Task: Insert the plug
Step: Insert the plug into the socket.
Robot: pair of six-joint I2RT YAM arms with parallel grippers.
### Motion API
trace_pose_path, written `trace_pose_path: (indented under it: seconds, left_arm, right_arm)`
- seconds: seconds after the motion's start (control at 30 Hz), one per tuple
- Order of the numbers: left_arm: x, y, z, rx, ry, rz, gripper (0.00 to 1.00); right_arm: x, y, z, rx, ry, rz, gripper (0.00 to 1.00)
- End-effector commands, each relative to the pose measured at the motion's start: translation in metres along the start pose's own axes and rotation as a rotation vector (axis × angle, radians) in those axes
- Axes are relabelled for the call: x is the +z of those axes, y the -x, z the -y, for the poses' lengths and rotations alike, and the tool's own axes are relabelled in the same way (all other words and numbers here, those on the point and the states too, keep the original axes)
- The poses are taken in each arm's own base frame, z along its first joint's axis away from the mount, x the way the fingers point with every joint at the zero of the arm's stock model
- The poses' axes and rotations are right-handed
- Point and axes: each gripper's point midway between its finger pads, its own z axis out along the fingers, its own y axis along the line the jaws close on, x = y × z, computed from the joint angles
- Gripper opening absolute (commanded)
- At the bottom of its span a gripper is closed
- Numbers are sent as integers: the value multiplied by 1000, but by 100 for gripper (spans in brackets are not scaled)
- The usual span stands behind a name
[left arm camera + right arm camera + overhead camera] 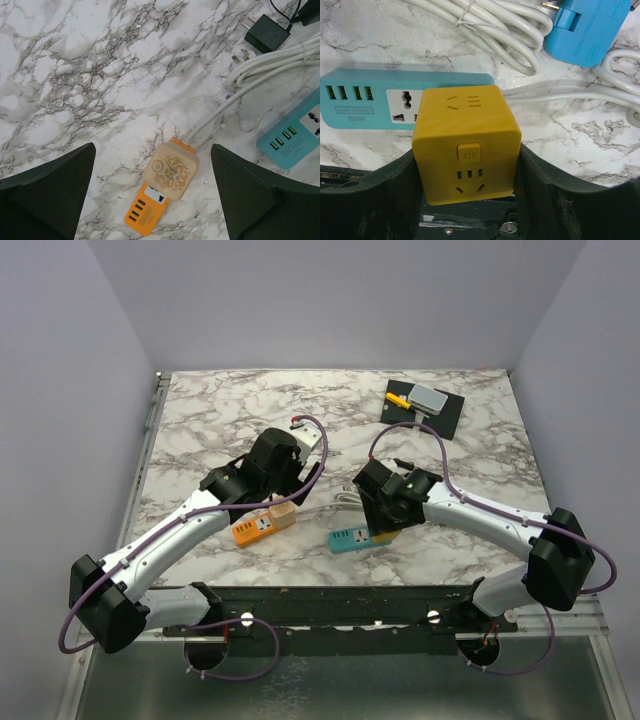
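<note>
The right pincer (467, 172) was clenched on the yellow cube plug (467, 145), with the teal power strip (365, 102) lying just beyond its fingertips. The left pincer (152, 149) hung released; between its fingers, the orange power strip (142, 216) carried one beige cube (170, 170) in its socket. In all: two strips, two cubes, and one black charger (265, 32) on the desk (75, 75), far beyond the left pincer.

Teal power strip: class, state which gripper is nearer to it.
Right. The right gripper, holding a yellow cube, is at one end of the teal power strip; the left gripper hangs open over the orange strip, farther away.
</note>
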Motion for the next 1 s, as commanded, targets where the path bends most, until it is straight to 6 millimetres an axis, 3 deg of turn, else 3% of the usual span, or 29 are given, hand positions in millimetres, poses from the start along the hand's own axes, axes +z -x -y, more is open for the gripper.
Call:
trace_pose_path:
  seconds: [0.0, 0.67, 0.97]
  left_arm:
    - [-4, 11, -5, -30, 21, 26, 99]
    - [-5, 14, -6, -42, 27, 32, 99]
    - [-5, 14, -6, -45, 31, 32, 99]
  right_arm:
    - [-1, -12, 5, -2, -23, -24, 1]
    - [7, -12, 22, -92, -170, -65, 1]
    - [2, 3, 21, -94, -187, 2, 1]
